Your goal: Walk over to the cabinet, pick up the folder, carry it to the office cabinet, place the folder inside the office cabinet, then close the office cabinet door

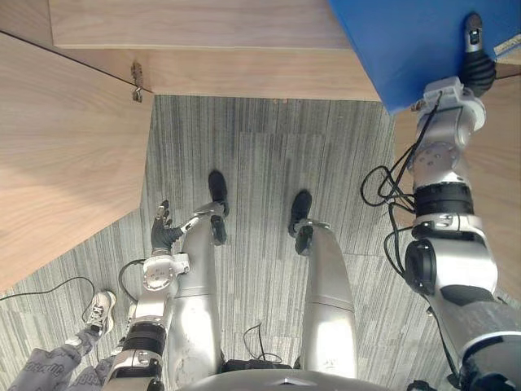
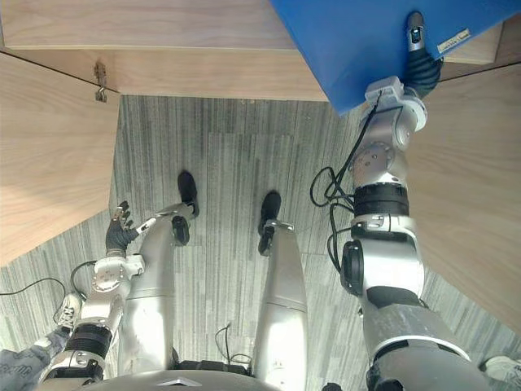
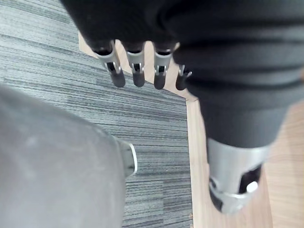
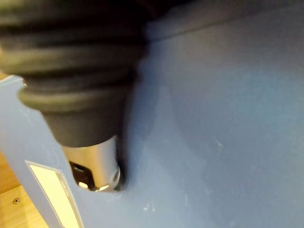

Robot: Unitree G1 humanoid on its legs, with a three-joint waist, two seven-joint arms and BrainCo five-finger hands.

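Up at the far right, above the carpet, the blue folder (image 1: 407,41) is held in the air, its corner near the wooden cabinet (image 1: 203,32). On its upper face lies the thumb of the right hand (image 1: 475,49), pressed flat and pinching it; the fingers beneath are hidden. Beside the robot's left leg hangs the left hand (image 1: 163,232), its fingers (image 3: 137,71) loose and straight, holding nothing. At the left stands an open cabinet door (image 1: 65,155). On the grey carpet (image 1: 260,155) at lower left is a person's shoe (image 1: 99,311).
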